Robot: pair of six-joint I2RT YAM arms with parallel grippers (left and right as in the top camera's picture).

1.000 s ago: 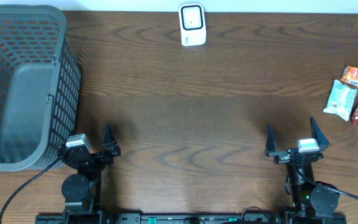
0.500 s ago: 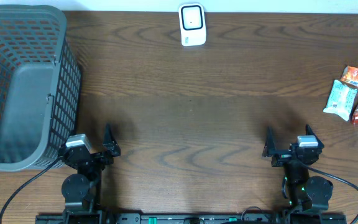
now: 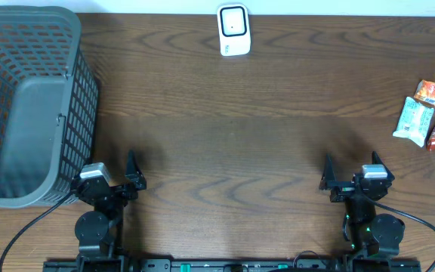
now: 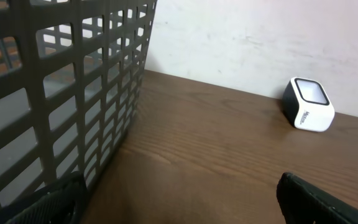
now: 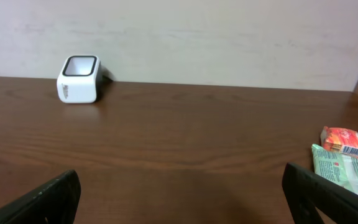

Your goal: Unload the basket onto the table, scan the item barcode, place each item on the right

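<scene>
1. My left claw (image 4: 185, 208) and right claw (image 3: 351, 162) are both wide open and empty, at the near edge of the tabletop (image 3: 232, 136).
2. Scanner (image 3: 233, 30) sits at the far edge.
3. Packs (image 3: 414, 121) on the right — well apart from my claws.

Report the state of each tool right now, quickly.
Left tool: open, holding nothing.
Right tool: open, holding nothing.
</scene>
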